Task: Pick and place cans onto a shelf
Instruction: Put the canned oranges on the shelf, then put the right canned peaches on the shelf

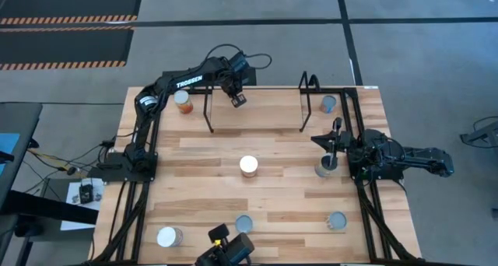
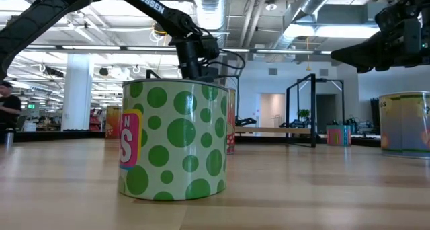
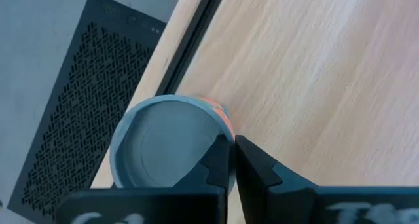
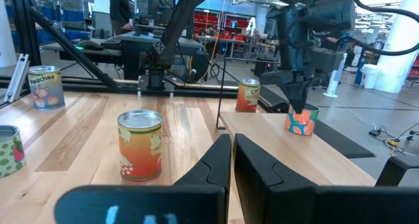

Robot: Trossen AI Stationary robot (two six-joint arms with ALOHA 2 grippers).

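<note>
Left gripper (image 1: pixel 239 100): fingers (image 3: pixel 219 160) together, gripping the rim of a blue-grey-topped can (image 3: pixel 169 140) with an orange side. That can stands on the shelf (image 1: pixel 257 97) near its left end, seen in the right wrist view under the fingertips (image 4: pixel 302 122).

Right gripper (image 1: pixel 320 139): fingers (image 4: pixel 221 160) together, empty, near the counter's (image 1: pixel 272 192) right edge, pointing across toward the shelf.

Cans on the counter: one just left of the shelf (image 1: pixel 184 101); one right of the shelf (image 1: pixel 327 104); one beside the right arm (image 1: pixel 325 168); one white-topped at mid-counter (image 1: pixel 248 166), orange label in the right wrist view (image 4: pixel 139 147); three along the near edge (image 1: pixel 167 236), (image 1: pixel 243 222), (image 1: pixel 337 220). Green-dotted can (image 2: pixel 176 140) stands closest to the low camera.
</note>
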